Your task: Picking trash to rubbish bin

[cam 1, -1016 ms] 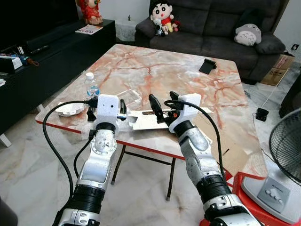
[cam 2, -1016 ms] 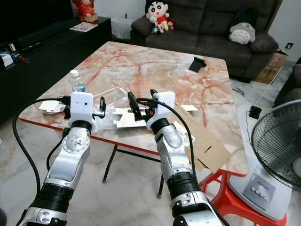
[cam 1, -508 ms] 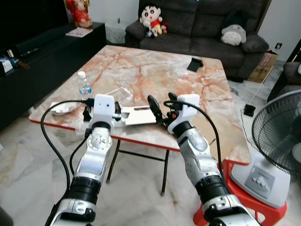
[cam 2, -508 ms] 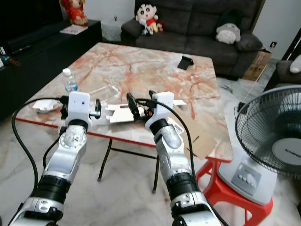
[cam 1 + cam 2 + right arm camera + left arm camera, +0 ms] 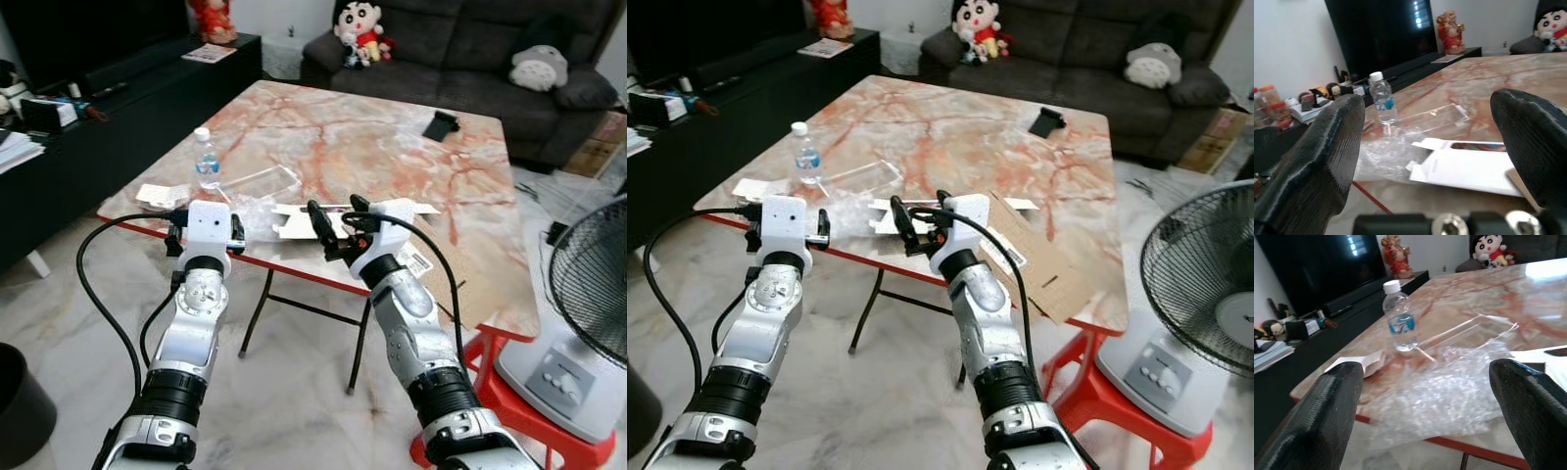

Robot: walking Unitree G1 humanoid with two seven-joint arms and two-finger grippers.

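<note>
Trash lies along the near edge of the marble worktop (image 5: pixel 392 147): a crinkly sheet of clear bubble wrap (image 5: pixel 1449 391), a flat white cardboard box (image 5: pixel 1469 166) just beside it, and a clear plastic tray (image 5: pixel 257 183) a little further in. A small water bottle with a blue label (image 5: pixel 206 164) stands near the near left corner, with a white paper scrap (image 5: pixel 157 194) next to it.

Both arms are held up in front of the near edge. The left end effector (image 5: pixel 206 233) has its two black fingers (image 5: pixel 1327 416) spread wide apart and holds nothing. It faces the bubble wrap. The right end effector (image 5: pixel 338 230) is also spread wide and holds nothing. It faces the white box.

To do this step well, I think the robot should come a bit closer and push one finger over and one under the part of the wrap that hangs at the edge. The wrap is soft and slippery, so the squeeze should be firm.

The bottle stands close behind the wrap and could tip if the wrap drags it. A brown cardboard sheet (image 5: pixel 1038 259) lies at the near right corner.

On the floor are a round black bin (image 5: pixel 20 401) at the left and a white fan (image 5: pixel 1205 294) at the right. At the far side, a black phone (image 5: pixel 441 124) lies on the worktop before a dark sofa (image 5: pixel 470 49) with soft toys (image 5: pixel 358 24).
</note>
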